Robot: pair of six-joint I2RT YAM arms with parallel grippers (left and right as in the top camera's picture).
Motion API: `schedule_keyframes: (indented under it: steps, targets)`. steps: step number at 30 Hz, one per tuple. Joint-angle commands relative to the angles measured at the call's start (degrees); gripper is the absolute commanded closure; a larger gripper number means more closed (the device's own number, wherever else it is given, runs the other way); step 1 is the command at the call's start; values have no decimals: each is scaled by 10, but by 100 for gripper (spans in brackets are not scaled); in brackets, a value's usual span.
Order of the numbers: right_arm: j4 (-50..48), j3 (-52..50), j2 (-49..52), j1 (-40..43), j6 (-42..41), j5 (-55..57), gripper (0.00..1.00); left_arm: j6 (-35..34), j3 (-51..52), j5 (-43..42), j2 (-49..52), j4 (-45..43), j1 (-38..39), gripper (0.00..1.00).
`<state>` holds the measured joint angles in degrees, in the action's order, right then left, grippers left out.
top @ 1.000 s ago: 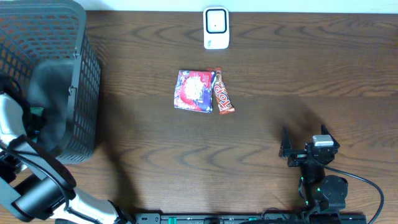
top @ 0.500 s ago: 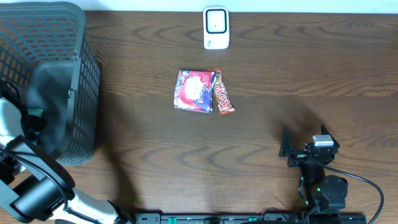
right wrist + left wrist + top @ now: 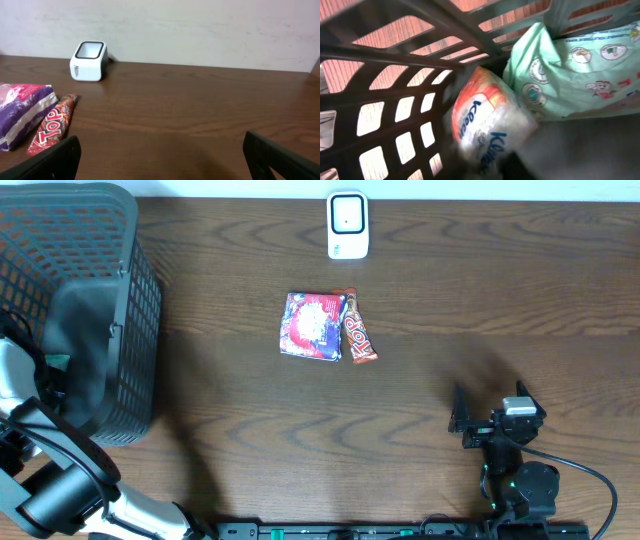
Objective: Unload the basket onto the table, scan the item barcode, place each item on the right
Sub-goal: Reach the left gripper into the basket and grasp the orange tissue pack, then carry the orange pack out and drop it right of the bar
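Observation:
Deep in the black basket [image 3: 110, 250] at the table's left, my left gripper [image 3: 485, 169] is shut on a white and orange Kleenex tissue pack [image 3: 485, 117]. The pack lies in the basket's corner beside a pale green packet [image 3: 580, 65]. From overhead only the dark arm [image 3: 75, 350] reaching into the basket shows; the fingers are hidden. The white barcode scanner [image 3: 348, 225] stands at the table's far edge and shows again as the scanner [image 3: 89, 61] in the right wrist view. My right gripper [image 3: 488, 408] rests open at the front right, nothing between its fingers [image 3: 50, 160].
A purple and red snack pouch [image 3: 314, 326] and a red Top bar [image 3: 360, 338] lie side by side in the table's middle. The basket's slatted wall [image 3: 385, 85] closes in on the left gripper.
My left gripper has closed from wide open onto the tissue pack. The left arm has barely shifted in the basket. The right arm and the items on the table have not moved.

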<state>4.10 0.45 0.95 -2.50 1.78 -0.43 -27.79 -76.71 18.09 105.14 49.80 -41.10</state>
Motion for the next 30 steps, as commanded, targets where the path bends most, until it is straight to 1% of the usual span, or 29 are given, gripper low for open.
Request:
schedule_keyframes:
  steps: [1,4,7,10,14,15,17,20,24,28,30]
  targets:
    - [2,-1,-3,-3,2,1,1,5,5,1,1,4,-2,92]
    - [2,-1,-3,-3,2,1,1,5,0,0,-13,6,-2,93]
    - [2,-1,-3,-3,2,1,1,8,-13,-35,-47,11,-2,93]
    - [2,-1,-3,-3,2,1,1,11,-20,-104,-99,5,-2,93]
    - [2,-1,-3,-3,2,1,1,10,-20,-225,-180,-22,-2,93]
    - [2,-1,-3,-3,2,1,1,3,-20,-260,-202,-27,-2,92]
    - [2,-1,-3,-3,2,1,1,-29,-20,-298,-241,-31,-2,93]
    - [2,-1,-3,-3,2,1,1,-67,-20,-335,-297,-40,2,93]
    - [2,-1,-3,-3,2,1,1,-98,-20,-378,-351,-96,35,93]
    - [2,-1,-3,-3,2,1,1,-98,-20,-432,-396,-184,80,93]
    - [2,-1,-3,-3,2,1,1,-94,-20,-442,-416,-210,106,93]
